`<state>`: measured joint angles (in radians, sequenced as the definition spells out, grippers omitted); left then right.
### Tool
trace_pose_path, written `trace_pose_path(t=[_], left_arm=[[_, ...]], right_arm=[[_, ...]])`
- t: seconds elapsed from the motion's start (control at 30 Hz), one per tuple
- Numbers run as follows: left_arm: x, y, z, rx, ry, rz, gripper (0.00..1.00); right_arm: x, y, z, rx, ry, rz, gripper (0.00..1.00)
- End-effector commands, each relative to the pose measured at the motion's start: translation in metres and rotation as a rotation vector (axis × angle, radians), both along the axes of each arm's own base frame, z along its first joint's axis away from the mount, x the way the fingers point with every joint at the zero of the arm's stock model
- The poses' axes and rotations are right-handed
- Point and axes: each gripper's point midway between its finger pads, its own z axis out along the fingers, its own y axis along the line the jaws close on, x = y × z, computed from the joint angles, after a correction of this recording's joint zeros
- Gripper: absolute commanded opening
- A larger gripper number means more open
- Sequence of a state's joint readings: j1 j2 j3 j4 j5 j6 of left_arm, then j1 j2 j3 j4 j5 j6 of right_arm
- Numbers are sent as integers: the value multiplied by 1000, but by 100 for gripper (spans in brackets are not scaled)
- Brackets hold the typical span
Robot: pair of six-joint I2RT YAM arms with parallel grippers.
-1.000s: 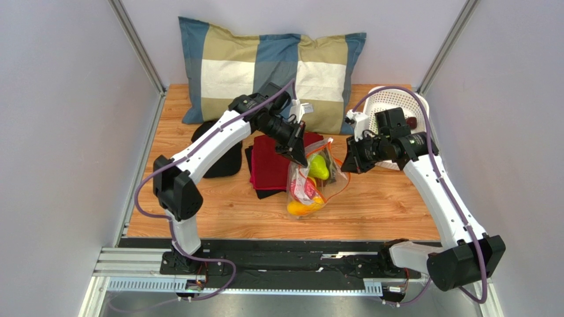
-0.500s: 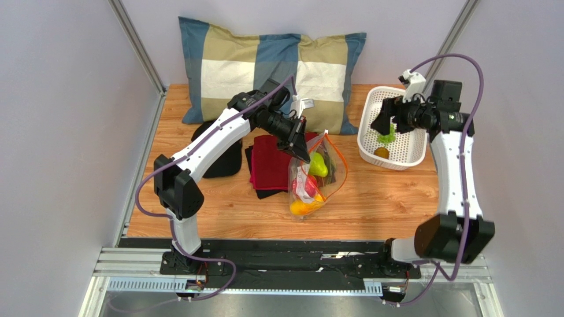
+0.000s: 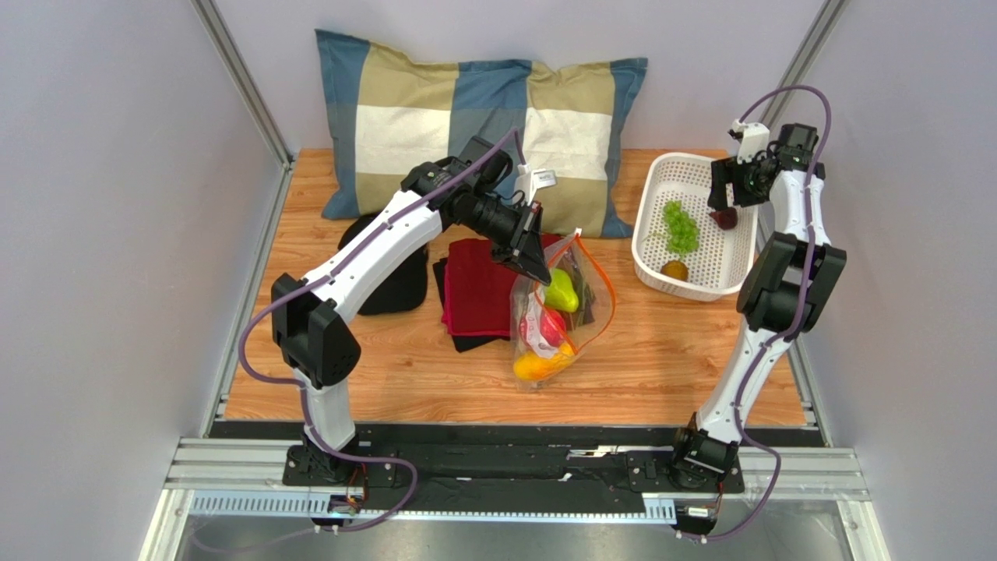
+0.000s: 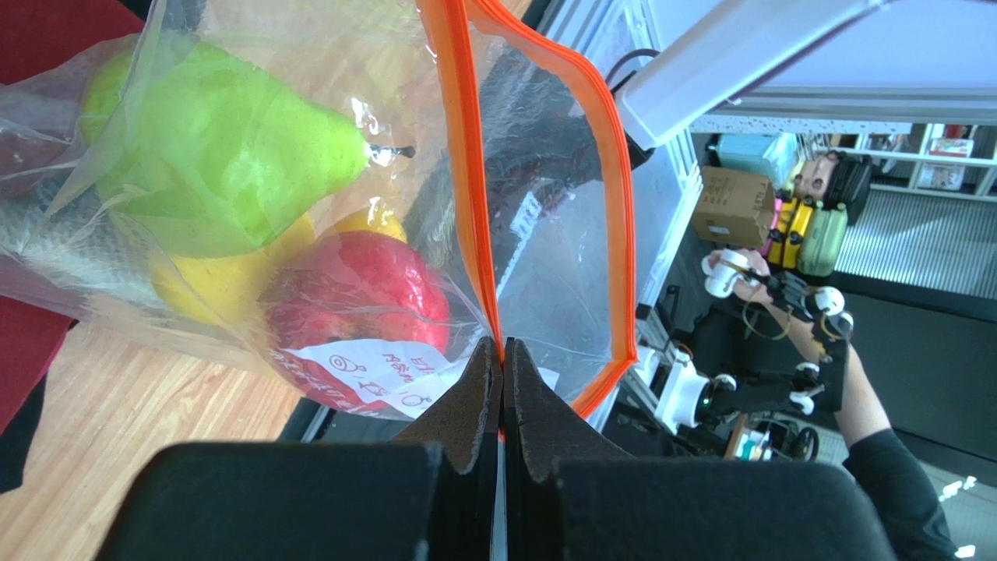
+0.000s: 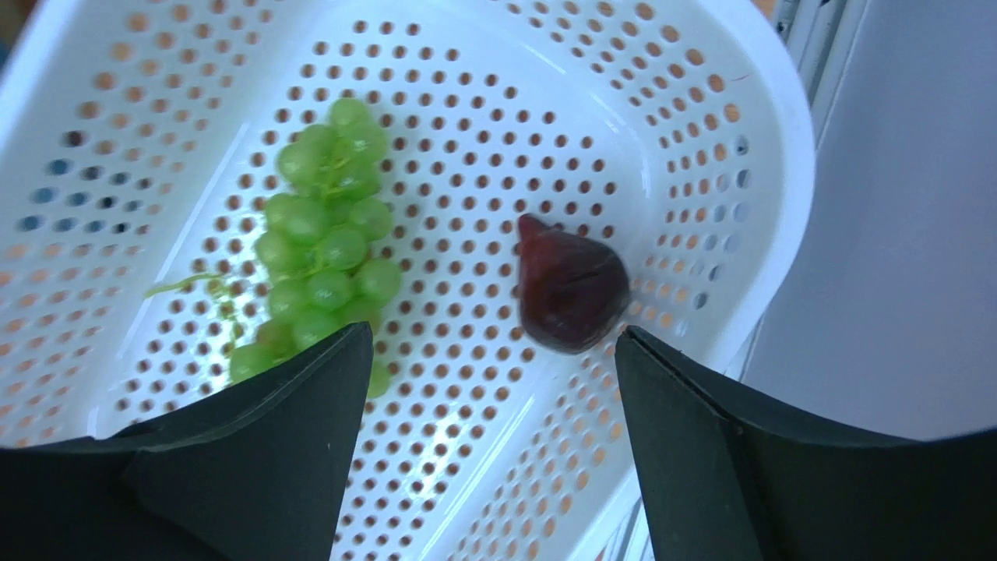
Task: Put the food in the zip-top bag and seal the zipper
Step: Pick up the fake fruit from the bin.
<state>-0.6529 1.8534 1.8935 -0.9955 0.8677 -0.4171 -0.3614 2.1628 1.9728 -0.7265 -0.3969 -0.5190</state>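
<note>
The clear zip-top bag [image 3: 550,321] hangs over the table's middle with its mouth open. My left gripper [image 3: 541,267] [image 4: 503,351] is shut on the bag's mouth edge at the orange zipper [image 4: 466,175]. Food lies inside the bag: a green pear [image 4: 222,164] [image 3: 564,292], a red round fruit [image 4: 357,292] and a yellow piece [image 3: 533,368]. My right gripper [image 3: 730,193] [image 5: 492,339] hovers open above the white basket [image 3: 651,199] [image 5: 726,70], with nothing between its fingers. Below it lie a green grape bunch [image 5: 322,251] [image 3: 679,226] and a dark red fruit [image 5: 570,286] [image 3: 724,217].
A small brown-orange piece [image 3: 674,270] also sits in the basket. A checked pillow [image 3: 468,111] lies at the back. A dark red cloth [image 3: 474,292] and a black pad [image 3: 392,281] lie left of the bag. The basket stands by the right wall.
My right arm swung from beside the bag back to the basket at the far right, and its gripper opened. The left gripper kept hold of the bag's edge.
</note>
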Motion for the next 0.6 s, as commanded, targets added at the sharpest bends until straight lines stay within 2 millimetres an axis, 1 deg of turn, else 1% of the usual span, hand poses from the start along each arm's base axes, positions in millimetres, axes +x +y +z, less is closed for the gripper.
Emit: trace_pose_path(t=[0.0, 0.03, 0.07, 0.1, 0.17, 0.2, 0.27, 0.3, 0.4, 0.43, 0.57], left_arm=[[6, -2, 15, -61, -18, 1, 0], [6, -1, 15, -59, -15, 4, 0], [6, -1, 14, -58, -11, 5, 0], [8, -1, 13, -58, -10, 7, 0], [8, 0, 13, -60, 1, 11, 0], [8, 0, 13, -61, -2, 11, 0], [9, 0, 13, -62, 2, 12, 0], [9, -1, 14, -64, 0, 10, 0], [9, -1, 14, -64, 2, 10, 0], [9, -1, 14, -64, 4, 9, 0], [8, 0, 10, -55, 9, 9, 0]], right_arm=[[35, -22, 9, -118, -74, 0, 77], [38, -25, 4, -125, -72, -9, 76], [42, -30, 4, -141, -79, -20, 75], [45, -31, -6, -143, -67, -22, 74], [46, -33, -14, -148, -57, -26, 73], [45, -34, -25, -150, -38, -30, 72], [45, -35, -31, -164, -29, -37, 72], [42, -35, -39, -167, -9, -44, 72], [39, -37, -48, -176, 12, -64, 74], [36, -37, -55, -176, 30, -66, 75], [29, -36, -69, -175, 76, -62, 76]])
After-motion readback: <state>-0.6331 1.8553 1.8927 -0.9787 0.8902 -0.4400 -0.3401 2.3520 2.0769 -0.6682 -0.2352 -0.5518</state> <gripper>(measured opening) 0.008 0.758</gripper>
